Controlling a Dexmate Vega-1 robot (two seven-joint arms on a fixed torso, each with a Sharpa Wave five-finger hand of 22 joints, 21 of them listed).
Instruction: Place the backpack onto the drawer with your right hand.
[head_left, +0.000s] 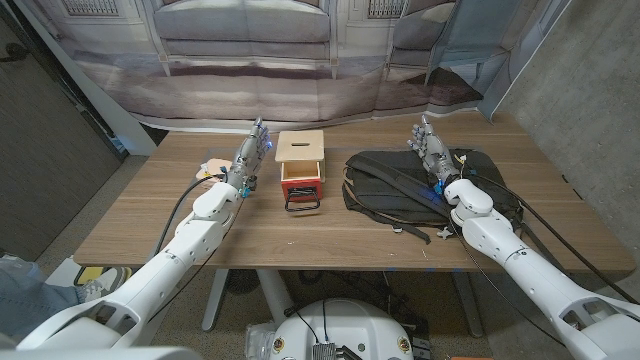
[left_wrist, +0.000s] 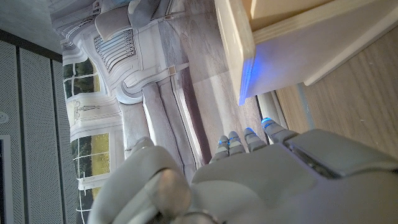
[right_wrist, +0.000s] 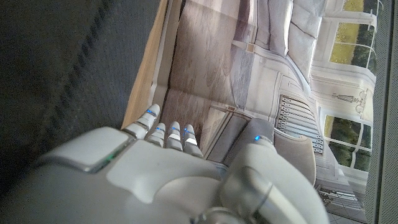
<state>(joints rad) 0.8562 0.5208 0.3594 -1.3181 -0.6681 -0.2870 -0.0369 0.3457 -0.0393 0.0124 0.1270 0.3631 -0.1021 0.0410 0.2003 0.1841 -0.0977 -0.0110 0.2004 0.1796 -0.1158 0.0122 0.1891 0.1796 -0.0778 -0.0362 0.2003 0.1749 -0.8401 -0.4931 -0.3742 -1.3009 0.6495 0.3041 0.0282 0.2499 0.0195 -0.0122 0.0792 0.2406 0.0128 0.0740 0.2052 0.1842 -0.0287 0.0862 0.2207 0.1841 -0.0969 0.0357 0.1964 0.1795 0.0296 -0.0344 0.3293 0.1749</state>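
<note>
Left hand (head_left: 250, 152) is held on edge well above the table (head_left: 150, 215), fingers together and pointing away from the robot, nothing in them; the small wooden drawer (head_left: 301, 170) sits just beside its fingertips on the inner side, its red-fronted tray pulled out toward the robot with a black handle at the near edge. In the left wrist view the drawer's pale side (left_wrist: 273, 37) shows close beyond the fingertips (left_wrist: 249, 140), not touching as far as can be told. Further right, the black backpack (head_left: 400, 185) lies flat on the table, straps loose along its near edge — well short of the drawer top, so the task is not begun. Right hand (head_left: 430, 150) stands over the backpack's far middle part, fingers extended and close together, holding nothing; whether its edge rests on the fabric cannot be told. The right wrist view puts dark fabric (right_wrist: 56, 81) alongside the fingers (right_wrist: 168, 134). Judgement: the step in hand is the grasp. The fingers should spread, come down onto a strap or a bunched fold under the palm rather than flat cloth, and close fully before lifting — the bag is limp and wider than the drawer, so it should be centred on the drawer top.
</note>
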